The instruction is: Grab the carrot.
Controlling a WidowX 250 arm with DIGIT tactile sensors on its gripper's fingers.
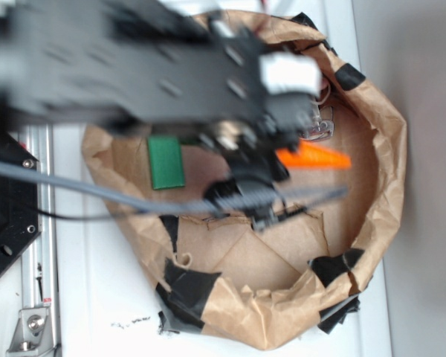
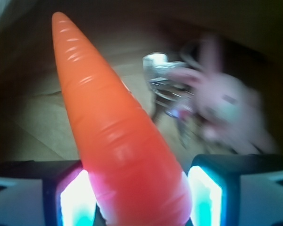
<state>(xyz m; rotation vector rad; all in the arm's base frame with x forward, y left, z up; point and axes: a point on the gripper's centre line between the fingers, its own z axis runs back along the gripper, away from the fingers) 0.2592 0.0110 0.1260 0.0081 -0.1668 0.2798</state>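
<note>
The orange carrot [image 1: 314, 158] lies pointing right inside the brown paper basin, its thick end hidden under my gripper [image 1: 273, 160]. In the wrist view the carrot [image 2: 108, 127] fills the middle and tapers away to the upper left. Its thick end sits between my gripper's [image 2: 139, 193] two glowing pads [image 2: 74, 200], which press against both its sides. The green stem top is hidden. The arm is blurred in the exterior view.
A flat green block [image 1: 166, 162] lies at the left of the basin floor. A shiny metal object [image 1: 321, 126] and a pink plush bunny [image 2: 221, 101] sit beyond the carrot. The crumpled paper wall [image 1: 390, 149], taped with black, rings everything.
</note>
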